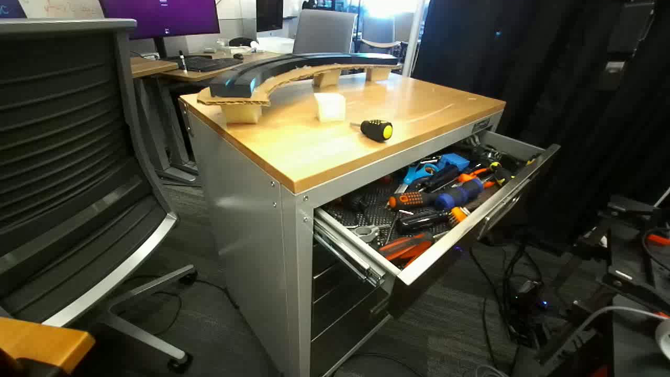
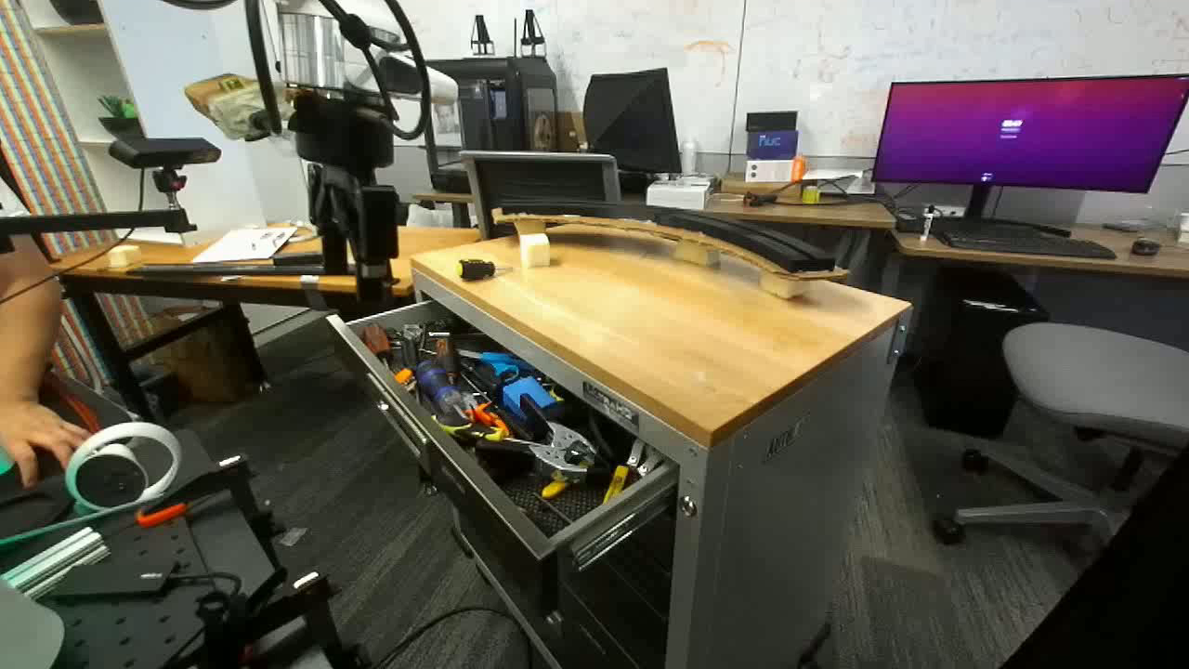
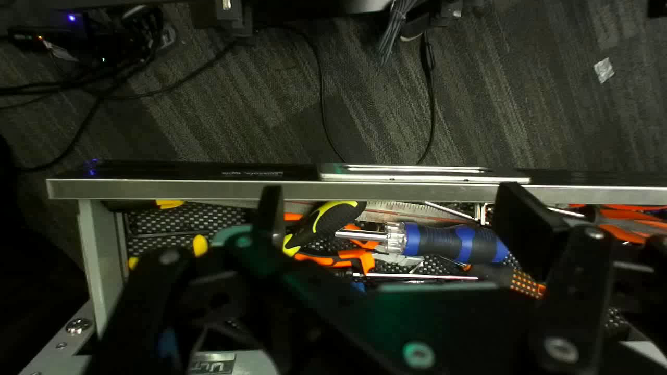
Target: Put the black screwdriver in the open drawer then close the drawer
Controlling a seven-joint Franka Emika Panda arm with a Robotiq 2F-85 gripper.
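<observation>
1 spread end effector (image 3: 394, 214), 1 black screwdriver (image 1: 376, 130) outside 1 open drawer (image 3: 208, 189)

Free room above the black screwdriver (image 1: 374, 130), pale block (image 1: 330, 107) near it, tools (image 1: 458, 196) throughout the drawer (image 1: 445, 245).
</observation>
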